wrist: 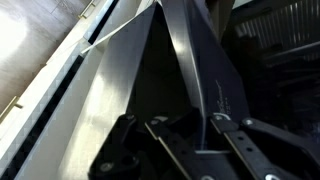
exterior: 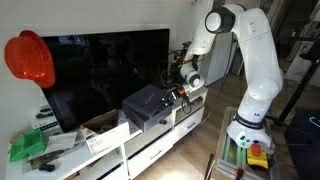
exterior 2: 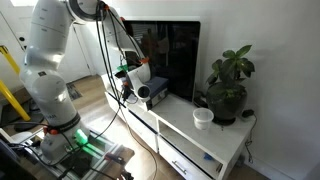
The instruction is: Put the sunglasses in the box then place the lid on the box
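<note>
The dark grey lid (exterior: pixel 145 102) hangs tilted over the white TV cabinet in front of the TV, held by its edge. My gripper (exterior: pixel 176 93) is shut on the lid's rim at the side nearer the arm. In the wrist view the lid (wrist: pixel 120 80) fills only part of the picture and its thin rim runs between the fingers (wrist: pixel 192 122). An exterior view shows the gripper (exterior 2: pixel 133 90) with the lid (exterior 2: pixel 154 92) beside it. The box lies under the lid and can be seen in the exterior views. The sunglasses are hidden.
A large black TV (exterior: pixel 100 65) stands right behind the lid. A red cap (exterior: pixel 29 58) hangs at the far end, with a brown cardboard box (exterior: pixel 100 127) and green items (exterior: pixel 28 146) below. A potted plant (exterior 2: pixel 228 88) and white cup (exterior 2: pixel 203 117) stand on the cabinet (exterior 2: pixel 200 140).
</note>
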Motion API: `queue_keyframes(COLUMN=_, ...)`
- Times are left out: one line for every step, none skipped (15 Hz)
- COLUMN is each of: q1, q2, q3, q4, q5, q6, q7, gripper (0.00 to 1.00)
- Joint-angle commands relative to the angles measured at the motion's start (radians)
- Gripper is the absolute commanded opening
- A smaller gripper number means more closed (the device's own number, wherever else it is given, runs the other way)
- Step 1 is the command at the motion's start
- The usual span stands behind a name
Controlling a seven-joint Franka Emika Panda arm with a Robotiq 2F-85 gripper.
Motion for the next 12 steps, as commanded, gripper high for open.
queue_keyframes(q1=0.040, q2=0.021, q3=-0.001, q4=0.025, q5=0.063, q6=0.051, q7=0.011, gripper=0.01)
queue_keyframes(q1=0.049, q2=0.024, q3=-0.001, q4=0.028, q5=0.074, q6=0.070, q7=0.006, gripper=0.01)
queue_keyframes(q1=0.055, q2=0.026, q3=-0.001, q4=0.032, q5=0.078, q6=0.083, q7=0.011, gripper=0.01)
queue_keyframes(q1=0.065, q2=0.027, q3=-0.001, q4=0.034, q5=0.080, q6=0.102, q7=0.017, gripper=0.01)
queue_keyframes(q1=0.072, q2=0.027, q3=-0.002, q4=0.036, q5=0.084, q6=0.121, q7=0.018, gripper=0.01)
queue_keyframes(q1=0.076, q2=0.025, q3=-0.001, q4=0.035, q5=0.080, q6=0.131, q7=0.022, gripper=0.01)
queue_keyframes(q1=0.080, q2=0.024, q3=0.000, q4=0.036, q5=0.081, q6=0.141, q7=0.023, gripper=0.01)
queue_keyframes(q1=0.084, q2=0.022, q3=0.000, q4=0.036, q5=0.078, q6=0.147, q7=0.026, gripper=0.01)
queue_keyframes(q1=0.086, q2=0.020, q3=0.001, q4=0.036, q5=0.077, q6=0.149, q7=0.028, gripper=0.01)
queue_keyframes(q1=0.087, q2=0.018, q3=0.001, q4=0.036, q5=0.078, q6=0.152, q7=0.029, gripper=0.01)
queue_keyframes(q1=0.088, q2=0.017, q3=0.001, q4=0.036, q5=0.079, q6=0.155, q7=0.028, gripper=0.01)
queue_keyframes(q1=0.089, q2=0.015, q3=0.001, q4=0.035, q5=0.078, q6=0.157, q7=0.028, gripper=0.01)
